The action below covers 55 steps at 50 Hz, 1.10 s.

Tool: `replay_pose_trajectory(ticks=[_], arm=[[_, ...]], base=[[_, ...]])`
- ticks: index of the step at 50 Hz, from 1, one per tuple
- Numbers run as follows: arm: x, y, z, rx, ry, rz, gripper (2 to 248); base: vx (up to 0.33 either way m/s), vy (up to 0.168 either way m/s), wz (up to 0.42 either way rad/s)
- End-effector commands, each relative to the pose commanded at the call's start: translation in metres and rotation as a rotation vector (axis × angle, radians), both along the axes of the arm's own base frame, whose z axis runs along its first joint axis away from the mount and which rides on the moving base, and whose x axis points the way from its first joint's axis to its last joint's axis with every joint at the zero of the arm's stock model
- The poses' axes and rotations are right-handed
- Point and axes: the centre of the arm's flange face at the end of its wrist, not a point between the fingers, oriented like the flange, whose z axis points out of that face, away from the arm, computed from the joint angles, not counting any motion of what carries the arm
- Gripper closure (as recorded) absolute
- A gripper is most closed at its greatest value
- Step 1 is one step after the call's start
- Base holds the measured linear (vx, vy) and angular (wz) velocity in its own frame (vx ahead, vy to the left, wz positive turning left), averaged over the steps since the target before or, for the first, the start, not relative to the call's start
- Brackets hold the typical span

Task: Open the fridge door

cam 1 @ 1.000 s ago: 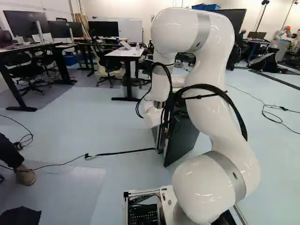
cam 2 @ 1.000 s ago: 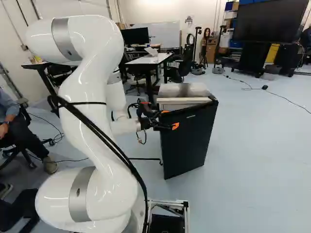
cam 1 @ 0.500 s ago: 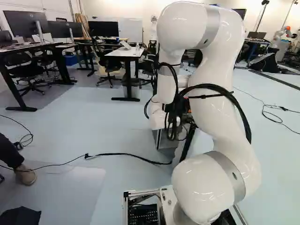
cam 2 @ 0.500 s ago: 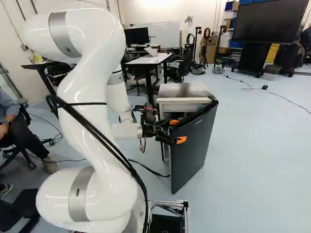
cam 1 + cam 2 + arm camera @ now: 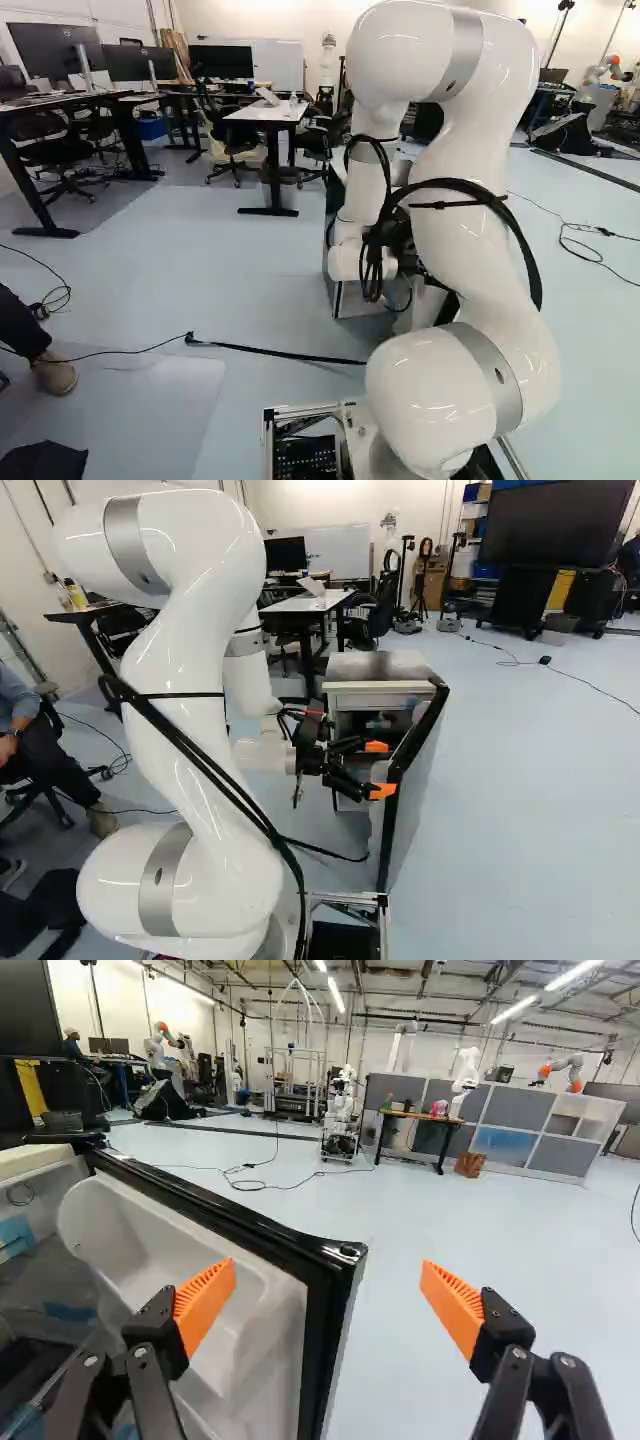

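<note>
Standing open, the fridge door [image 5: 265,1322] reaches from the fridge's [image 5: 375,668] right side toward the near side, white lining showing. Gripper [image 5: 379,769]: two fingers spread apart, by the door's free edge; contact unclear. Black cable [image 5: 325,852] on the floor, near, left of the door. Far left, a table [image 5: 300,605]; far right, a large screen [image 5: 550,525].
</note>
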Motion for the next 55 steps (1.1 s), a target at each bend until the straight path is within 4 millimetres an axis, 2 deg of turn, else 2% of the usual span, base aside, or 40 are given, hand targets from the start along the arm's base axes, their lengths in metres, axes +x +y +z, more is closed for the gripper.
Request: replay_pose_trajectory(ticks=[31, 55], arm=[[0.004, -0.005, 0.000, 0.001, -0.009, -0.019, 3], [0.021, -0.029, 0.002, 0.003, -0.047, -0.097, 3]], base=[[0.000, 0.000, 0.000], [0.000, 0.000, 0.000]])
